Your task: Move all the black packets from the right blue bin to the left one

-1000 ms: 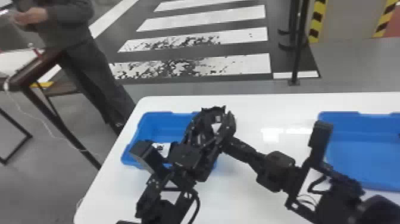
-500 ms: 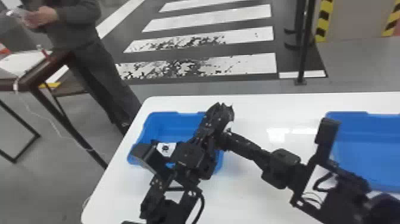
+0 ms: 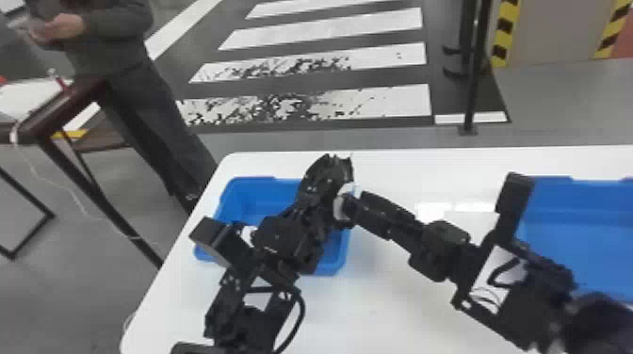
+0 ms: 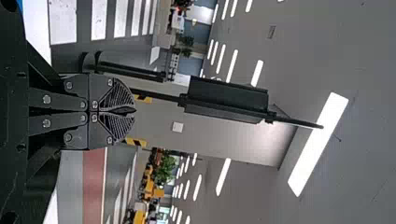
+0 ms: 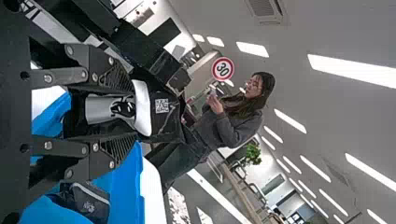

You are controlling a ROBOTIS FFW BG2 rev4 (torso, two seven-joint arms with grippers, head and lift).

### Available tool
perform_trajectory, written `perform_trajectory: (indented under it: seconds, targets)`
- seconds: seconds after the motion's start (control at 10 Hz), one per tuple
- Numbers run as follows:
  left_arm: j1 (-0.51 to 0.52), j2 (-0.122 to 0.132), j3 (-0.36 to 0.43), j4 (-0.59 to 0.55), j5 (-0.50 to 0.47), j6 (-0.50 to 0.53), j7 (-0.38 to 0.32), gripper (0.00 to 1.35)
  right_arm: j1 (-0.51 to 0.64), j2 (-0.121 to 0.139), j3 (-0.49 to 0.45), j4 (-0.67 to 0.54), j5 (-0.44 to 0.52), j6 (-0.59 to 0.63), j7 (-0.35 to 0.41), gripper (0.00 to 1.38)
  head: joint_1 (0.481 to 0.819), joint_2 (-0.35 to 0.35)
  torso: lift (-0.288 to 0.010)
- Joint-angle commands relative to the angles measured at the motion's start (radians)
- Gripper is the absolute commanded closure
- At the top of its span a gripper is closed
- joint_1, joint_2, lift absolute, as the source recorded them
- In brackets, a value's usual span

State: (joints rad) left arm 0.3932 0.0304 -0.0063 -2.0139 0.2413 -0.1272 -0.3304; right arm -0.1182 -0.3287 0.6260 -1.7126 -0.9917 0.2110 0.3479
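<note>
Currently, a black packet with white panels is held in the right gripper, its two flat black fingers set well apart by the bulk between them. In the head view, this load is seen at the right-hand side of the left blue plastic bin, just beside the black left gripper. In the left wrist view, the left gripper is seen with its ribbed tips brought together and nothing pinched between them; in the head view, it is seen across the bin's far right corner.

Below the right gripper's fingers, another black packet with a small pale mark is seen inside the left bin. The right blue plastic bin is placed well apart, towards the right edge of the white table; its interior is partly covered by the right arm. Whether any packet is left there cannot be told.
</note>
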Motion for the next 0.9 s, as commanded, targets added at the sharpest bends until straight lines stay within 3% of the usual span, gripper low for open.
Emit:
perform_trajectory:
  seconds: [0.0, 0.3, 0.4, 0.5, 0.6, 0.7, 0.8]
  targets:
    - [-0.035, -0.001, 0.05, 0.042, -0.058, -0.04, 0.013, 1.22, 0.003, 0.002, 0.0, 0.011, -0.005, 0.005, 0.002, 0.0, 0.695, 0.298, -0.14]
    - [-0.155, 0.002, 0.152, 0.273, -0.207, -0.182, 0.068, 1.22, 0.022, 0.005, -0.028, 0.02, -0.025, 0.005, 0.0, 0.0, 0.695, 0.347, -0.14]
    - [-0.17, 0.005, 0.164, 0.356, -0.247, -0.27, 0.126, 1.21, 0.035, 0.005, -0.058, 0.02, -0.017, 0.005, 0.0, 0.0, 0.695, 0.35, -0.14]
    - [-0.165, 0.0, 0.134, 0.432, -0.207, -0.351, 0.226, 1.08, 0.057, 0.007, -0.129, -0.002, 0.031, 0.039, 0.002, 0.0, 0.695, 0.35, -0.14]
    - [-0.145, -0.004, 0.12, 0.457, -0.136, -0.391, 0.235, 0.49, 0.089, 0.016, -0.265, -0.061, 0.178, 0.13, 0.002, 0.0, 0.695, 0.35, -0.14]
    - [-0.128, -0.007, 0.11, 0.457, -0.13, -0.437, 0.238, 0.01, 0.118, 0.022, -0.373, -0.097, 0.282, 0.16, 0.002, 0.01, 0.695, 0.35, -0.14]
    - [-0.116, -0.006, 0.09, 0.457, -0.112, -0.45, 0.226, 0.03, 0.143, 0.028, -0.476, -0.151, 0.395, 0.191, 0.002, 0.01, 0.695, 0.302, -0.14]
